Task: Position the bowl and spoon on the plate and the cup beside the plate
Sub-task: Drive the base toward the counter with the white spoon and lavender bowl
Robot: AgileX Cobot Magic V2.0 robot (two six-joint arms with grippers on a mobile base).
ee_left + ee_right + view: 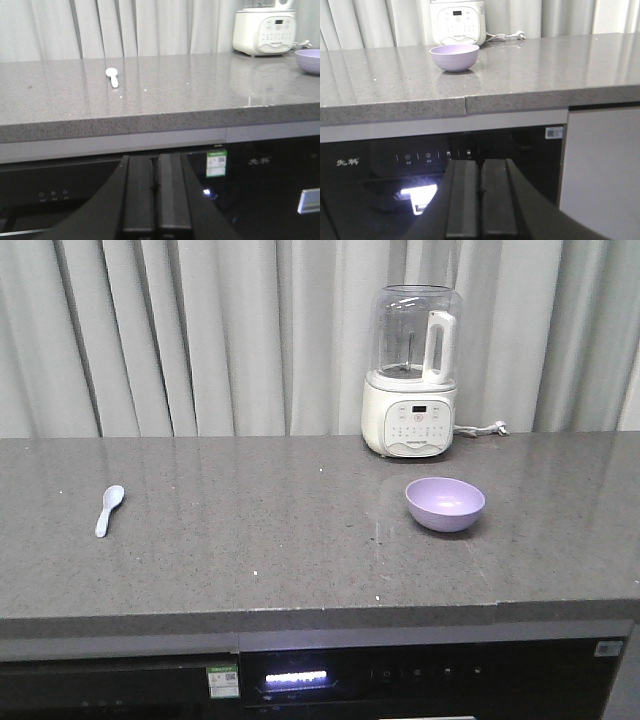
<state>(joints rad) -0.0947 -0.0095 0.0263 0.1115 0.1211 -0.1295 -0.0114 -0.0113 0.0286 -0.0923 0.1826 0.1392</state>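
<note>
The lavender bowl (445, 503) stands upright on the grey countertop (280, 540), right of centre; it also shows in the right wrist view as the bowl (454, 56) and at the left wrist view's right edge as the bowl (309, 60). The pale spoon (109, 508) lies flat at the counter's left, and the left wrist view shows the spoon (112, 76) too. The plate and the cup are out of view. My left gripper (155, 159) and right gripper (480, 162) are held higher than the countertop, both shut with nothing between them.
A white blender-style appliance (411, 370) with a clear jug stands at the back of the counter before a curtain, its cord to the right. Below the counter is a dark built-in appliance front (400, 675) with a lit display.
</note>
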